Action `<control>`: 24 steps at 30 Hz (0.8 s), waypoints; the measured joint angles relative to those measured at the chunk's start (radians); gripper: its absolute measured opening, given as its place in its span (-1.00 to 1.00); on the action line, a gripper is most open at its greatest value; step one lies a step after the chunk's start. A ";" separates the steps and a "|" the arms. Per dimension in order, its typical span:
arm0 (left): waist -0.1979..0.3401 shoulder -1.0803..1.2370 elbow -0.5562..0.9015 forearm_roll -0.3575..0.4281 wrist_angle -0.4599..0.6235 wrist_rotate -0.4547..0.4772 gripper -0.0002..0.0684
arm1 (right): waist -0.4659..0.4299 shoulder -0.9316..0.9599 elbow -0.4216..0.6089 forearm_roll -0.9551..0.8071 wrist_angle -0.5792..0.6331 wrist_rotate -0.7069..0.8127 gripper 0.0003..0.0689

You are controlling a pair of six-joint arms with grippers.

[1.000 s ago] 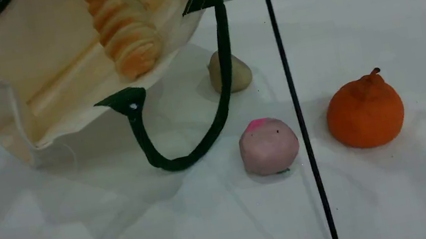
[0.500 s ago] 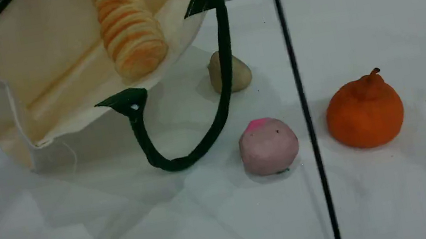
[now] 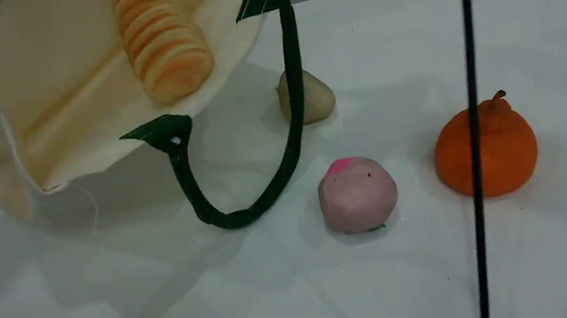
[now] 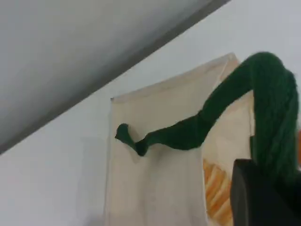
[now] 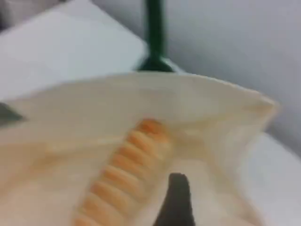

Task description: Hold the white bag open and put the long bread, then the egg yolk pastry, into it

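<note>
The white bag [image 3: 66, 86] lies tilted at the upper left with its mouth held open. The long bread [image 3: 161, 46] rests inside it. One dark green handle [image 3: 294, 145] droops onto the table, and the egg yolk pastry [image 3: 315, 98] sits just behind that loop. In the left wrist view my left gripper [image 4: 263, 197] is shut on the other green handle [image 4: 188, 134], lifting the bag [image 4: 155, 179]. My right gripper [image 5: 176, 205] hovers open above the bag's mouth [image 5: 197, 99], with one dark fingertip showing over the long bread [image 5: 122, 179]. Neither gripper shows in the scene view.
A pink ball [image 3: 358, 193] lies on the table in front of the pastry. An orange stemmed fruit [image 3: 497, 147] stands to its right. A thin black cable [image 3: 476, 107] hangs down across the fruit.
The black cable has swung well to the right, from beside the pink ball to across the orange fruit. The bag and the bread in it shifted slightly left.
</note>
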 joint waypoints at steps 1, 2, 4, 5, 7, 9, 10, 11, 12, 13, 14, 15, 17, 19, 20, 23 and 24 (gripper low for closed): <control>0.000 -0.011 0.000 0.000 0.001 0.000 -0.76 | 0.000 0.004 0.000 -0.063 -0.012 0.025 0.63; 0.000 -0.023 0.000 0.000 0.001 0.000 -0.76 | 0.000 0.010 0.000 -0.120 -0.027 0.056 0.63; 0.000 -0.043 0.000 0.002 0.001 0.001 -0.76 | 0.000 0.030 0.000 -0.210 -0.060 0.113 0.63; 0.000 -0.053 0.000 0.008 0.002 0.001 -0.76 | 0.000 0.041 0.000 -0.251 -0.076 0.140 0.63; 0.000 -0.071 0.000 0.030 0.002 0.001 -0.76 | 0.000 0.075 0.000 -0.306 -0.106 0.186 0.63; 0.000 -0.084 0.000 0.040 0.002 -0.006 -0.76 | -0.003 0.109 0.000 -0.335 -0.136 0.216 0.63; 0.000 -0.088 0.000 0.045 0.002 -0.010 -0.76 | -0.005 0.129 0.000 -0.337 -0.144 0.226 0.63; 0.000 -0.090 0.000 0.050 0.002 -0.010 -0.76 | -0.006 0.150 -0.001 -0.336 -0.152 0.228 0.63; 0.000 -0.090 0.000 0.051 0.002 -0.018 -0.76 | -0.008 0.172 -0.001 -0.336 -0.155 0.228 0.63; 0.000 -0.090 0.000 0.052 0.002 -0.026 -0.76 | -0.011 0.191 -0.001 -0.336 -0.154 0.228 0.63; 0.000 -0.089 0.001 0.053 0.002 -0.026 -0.76 | -0.014 0.214 -0.001 -0.336 -0.152 0.228 0.63; 0.000 -0.088 0.001 0.055 0.002 -0.026 -0.76 | -0.016 0.238 -0.001 -0.336 -0.152 0.228 0.63; 0.000 -0.088 0.001 0.066 0.002 -0.029 -0.76 | -0.018 0.278 -0.001 -0.337 -0.151 0.228 0.63; 0.000 -0.088 0.001 0.093 0.002 -0.036 -0.76 | -0.018 0.315 -0.001 -0.337 -0.150 0.228 0.63; 0.000 -0.088 0.001 0.111 0.002 -0.045 -0.76 | -0.018 0.329 -0.001 -0.337 -0.150 0.228 0.63; 0.000 -0.088 0.001 0.132 0.001 -0.057 -0.76 | -0.018 0.369 -0.001 -0.328 -0.156 0.228 0.63; 0.000 -0.088 0.001 0.129 0.001 -0.057 -0.76 | -0.018 0.383 -0.001 -0.312 -0.160 0.228 0.63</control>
